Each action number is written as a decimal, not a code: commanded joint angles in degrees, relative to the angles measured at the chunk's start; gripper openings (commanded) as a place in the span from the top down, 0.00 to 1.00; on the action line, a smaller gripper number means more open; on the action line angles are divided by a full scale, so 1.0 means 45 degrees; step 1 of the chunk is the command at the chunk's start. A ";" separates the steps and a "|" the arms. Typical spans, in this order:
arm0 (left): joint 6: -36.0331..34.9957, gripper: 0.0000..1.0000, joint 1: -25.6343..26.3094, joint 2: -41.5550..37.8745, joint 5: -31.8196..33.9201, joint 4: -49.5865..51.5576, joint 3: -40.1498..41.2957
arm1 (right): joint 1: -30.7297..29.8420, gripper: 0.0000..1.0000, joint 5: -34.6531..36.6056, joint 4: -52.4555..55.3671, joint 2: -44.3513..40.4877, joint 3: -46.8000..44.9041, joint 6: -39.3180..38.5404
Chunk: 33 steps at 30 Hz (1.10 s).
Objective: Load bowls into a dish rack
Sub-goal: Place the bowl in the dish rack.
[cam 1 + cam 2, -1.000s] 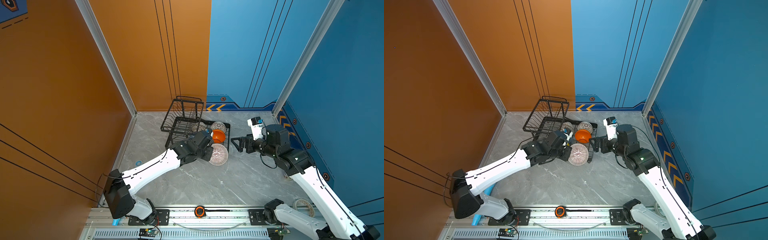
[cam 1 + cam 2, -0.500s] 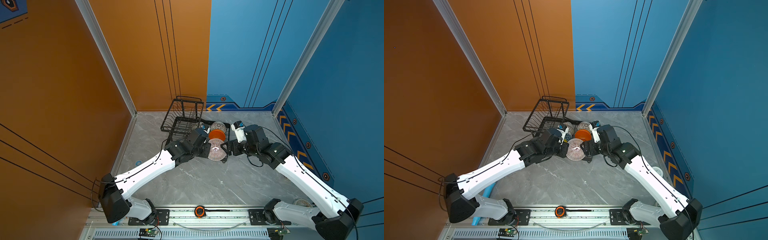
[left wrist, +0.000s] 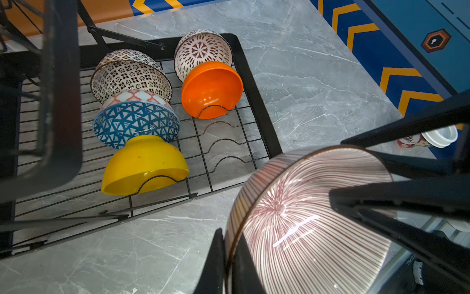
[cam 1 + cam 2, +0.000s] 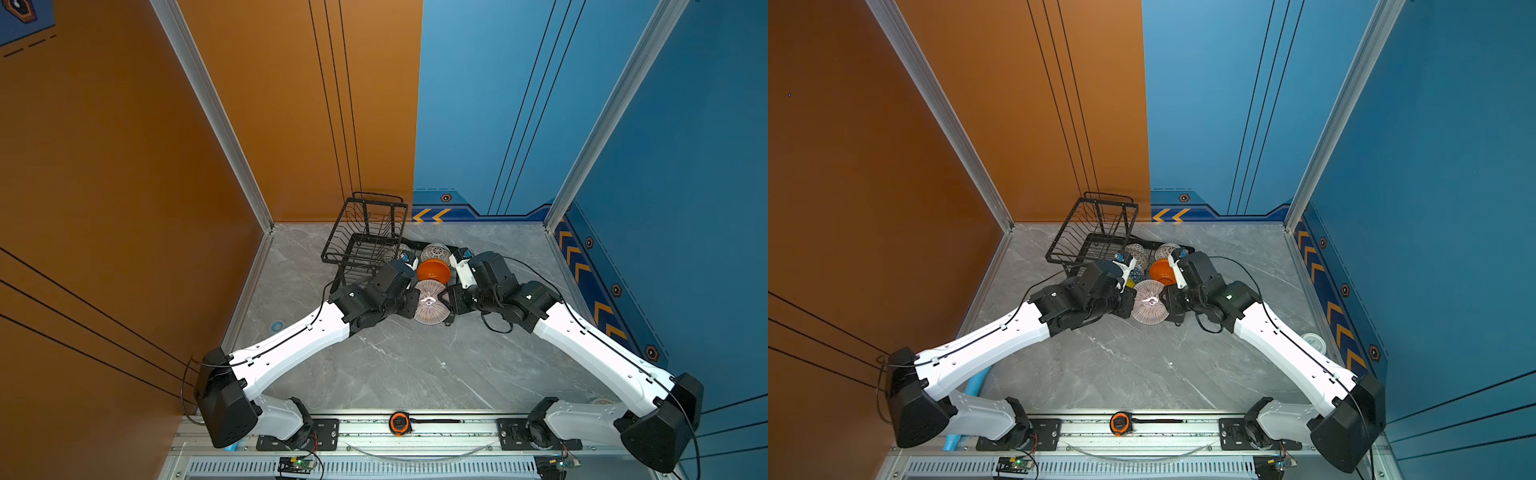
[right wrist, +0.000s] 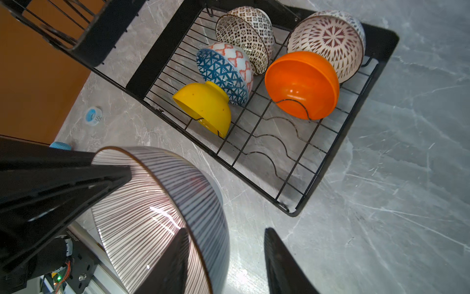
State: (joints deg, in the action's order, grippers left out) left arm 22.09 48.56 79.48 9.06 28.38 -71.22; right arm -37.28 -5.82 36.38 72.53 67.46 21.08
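One second back, the right arm hangs out at the right side of both top views, and its tool is spread wide. Now the right tool (image 5: 223, 236) is right up at the striped bowl (image 4: 430, 307), in the middle of both top views, and its jaws are coming together. They are still spread. One finger (image 5: 175, 257) is inside the bowl and the other is outside, a little way off the wall, so the rim sits between them but is not pinched yet. The left tool (image 3: 227, 244) stays as it is, pinching the other side of the rim. It holds the bowl up on its edge over the grey counter (image 4: 395, 374), just off the near end of the dish rack (image 3: 256, 99). The bowl has hardly moved.

This looks like a hand-over from left to right. The rack already holds the yellow bowl (image 3: 145, 163), the blue bowl (image 3: 134, 124), the orange bowl (image 3: 211, 89), a white bowl with small dark squares (image 3: 129, 76) and a white bowl with dark petals (image 3: 201, 51). The empty slots (image 3: 221, 142) lie next to the orange bowl, so the last bowl probably goes there.
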 commanded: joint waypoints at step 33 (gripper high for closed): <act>-0.0814 0.35 -0.0456 -0.1697 -0.0629 0.0443 0.0944 | -0.0427 1.00 0.1637 -0.0411 0.0002 0.0488 -0.0943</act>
State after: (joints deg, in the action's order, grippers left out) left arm 20.82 46.85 72.66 6.90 25.54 -66.43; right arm -39.33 -2.26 35.22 74.70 67.48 19.90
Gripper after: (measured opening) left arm 0.614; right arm 0.089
